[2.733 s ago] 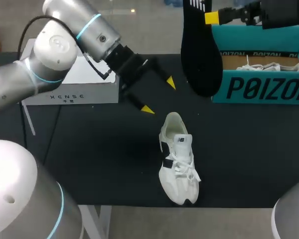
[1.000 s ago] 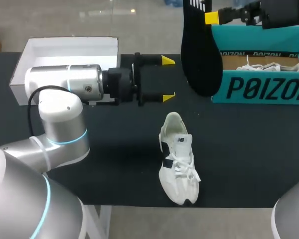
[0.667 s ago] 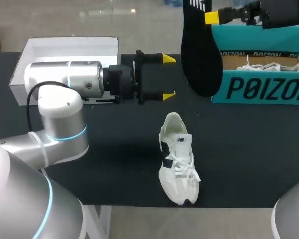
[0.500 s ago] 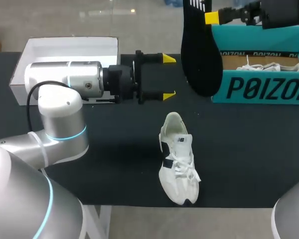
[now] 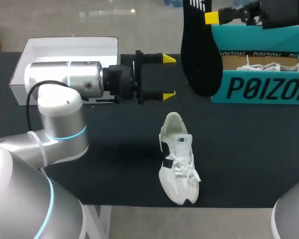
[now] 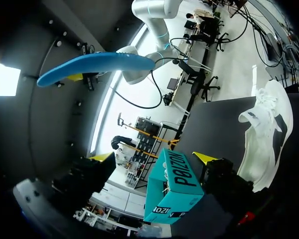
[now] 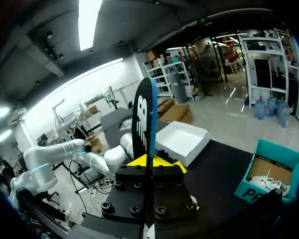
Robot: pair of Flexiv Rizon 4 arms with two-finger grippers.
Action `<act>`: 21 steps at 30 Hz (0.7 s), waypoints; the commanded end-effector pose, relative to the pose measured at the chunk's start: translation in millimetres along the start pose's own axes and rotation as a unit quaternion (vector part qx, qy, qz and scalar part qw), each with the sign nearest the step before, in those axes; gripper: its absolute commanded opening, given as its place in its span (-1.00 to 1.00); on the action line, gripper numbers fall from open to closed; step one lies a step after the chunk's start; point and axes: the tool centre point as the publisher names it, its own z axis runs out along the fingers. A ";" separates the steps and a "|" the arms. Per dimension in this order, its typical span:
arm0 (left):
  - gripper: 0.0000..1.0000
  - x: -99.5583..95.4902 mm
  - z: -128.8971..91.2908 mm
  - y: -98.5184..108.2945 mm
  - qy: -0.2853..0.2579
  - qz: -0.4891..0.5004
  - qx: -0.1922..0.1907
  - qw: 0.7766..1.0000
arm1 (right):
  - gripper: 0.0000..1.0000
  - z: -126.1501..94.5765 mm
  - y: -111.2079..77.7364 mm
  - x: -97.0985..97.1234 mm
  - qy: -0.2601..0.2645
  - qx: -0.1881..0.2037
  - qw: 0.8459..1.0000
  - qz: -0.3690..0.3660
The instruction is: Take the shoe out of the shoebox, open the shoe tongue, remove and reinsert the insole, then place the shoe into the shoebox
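Head view: a white shoe (image 5: 178, 159) rests on its sole on the black table (image 5: 89, 164), with its toe toward the near edge, well apart from the teal shoebox (image 5: 259, 87) at the far right. My left gripper (image 5: 167, 76) lies level above the table just beyond the heel, its fingers spread with nothing between them. A white box (image 5: 65, 50) sits behind that arm. My right gripper (image 5: 215, 17) pinches the top of the black insole (image 5: 199, 55), which hangs in the air beside the shoebox. Left wrist view: the spread yellow tips frame the shoebox (image 6: 177, 189). The shoe (image 6: 266, 129) lies beside one finger, and the insole (image 6: 94, 64) shows a blue face high ahead. Right wrist view: the insole (image 7: 143, 119) stands edge-on between my right fingers, which seem pressed on it from both sides. The shoebox (image 7: 269, 174) and the white box (image 7: 182, 142) sit on the table beyond.
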 end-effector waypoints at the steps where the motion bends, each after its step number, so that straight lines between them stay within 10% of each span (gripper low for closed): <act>1: 1.00 0.7 2.0 0.7 -0.002 0.001 -0.001 1.000 | -1.00 -28.2 -20.4 -19.1 0.032 -0.023 0.998 0.047; 11: 1.00 0.7 2.0 0.7 -0.002 0.001 -0.001 1.000 | -1.00 -48.5 -89.7 -48.3 0.110 -0.059 0.972 0.199; 21: 1.00 0.7 2.0 0.7 -0.002 0.001 -0.001 1.000 | -1.00 -17.1 -108.2 -70.2 0.157 -0.013 0.954 0.256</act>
